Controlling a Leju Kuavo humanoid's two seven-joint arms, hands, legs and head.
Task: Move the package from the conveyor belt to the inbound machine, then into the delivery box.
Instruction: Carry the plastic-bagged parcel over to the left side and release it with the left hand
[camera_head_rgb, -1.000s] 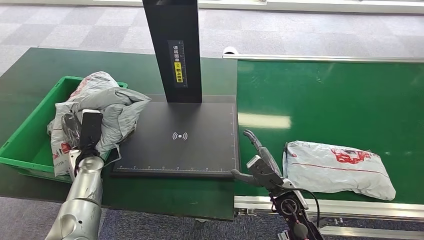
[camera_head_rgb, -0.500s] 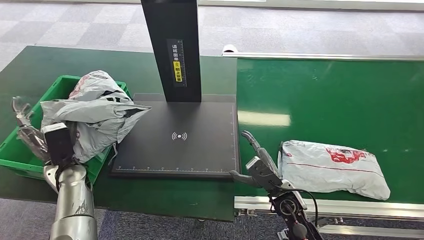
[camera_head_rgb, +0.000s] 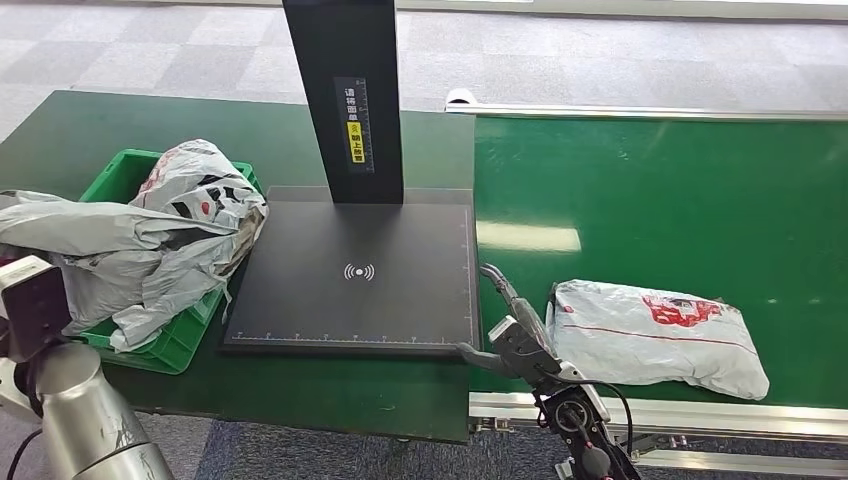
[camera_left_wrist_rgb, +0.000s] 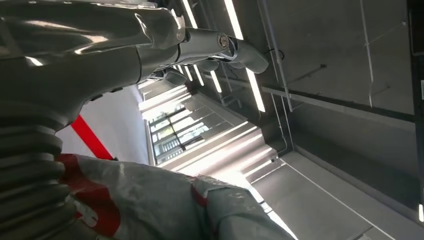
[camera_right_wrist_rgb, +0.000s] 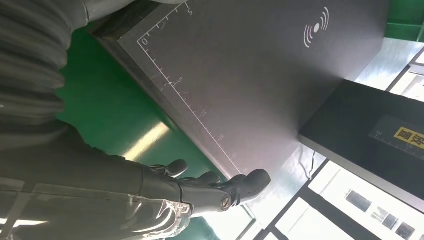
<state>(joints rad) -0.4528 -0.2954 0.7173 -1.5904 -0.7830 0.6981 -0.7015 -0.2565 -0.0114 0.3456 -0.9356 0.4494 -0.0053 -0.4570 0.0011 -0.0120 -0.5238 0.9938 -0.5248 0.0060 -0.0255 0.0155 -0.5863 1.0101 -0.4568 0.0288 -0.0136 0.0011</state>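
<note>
A grey-white package (camera_head_rgb: 655, 335) with red print lies flat on the green conveyor belt (camera_head_rgb: 660, 190), near its front edge. My right hand (camera_head_rgb: 510, 328) hovers open at the package's left end, fingers stretched forward; its fingers (camera_right_wrist_rgb: 215, 187) reach over the black scan plate's corner. The inbound machine is that black plate (camera_head_rgb: 360, 270) with a tall black column (camera_head_rgb: 345, 90). Left of it stands the green delivery box (camera_head_rgb: 180, 340), heaped with grey bags (camera_head_rgb: 150, 240). My left hand (camera_left_wrist_rgb: 150, 45) points up with fingers extended and apart, a grey bag (camera_left_wrist_rgb: 165, 200) lying against its wrist.
The dark green table (camera_head_rgb: 80, 130) carries the box and the machine. A silver rail (camera_head_rgb: 700, 415) borders the belt's front edge, another (camera_head_rgb: 640, 115) its far edge. My left arm (camera_head_rgb: 80, 420) rises from the lower left, beside the box.
My left arm has swung out to the left of the box, and the top grey bag has spread leftward with it. The package on the belt has drifted slightly toward my right hand.
</note>
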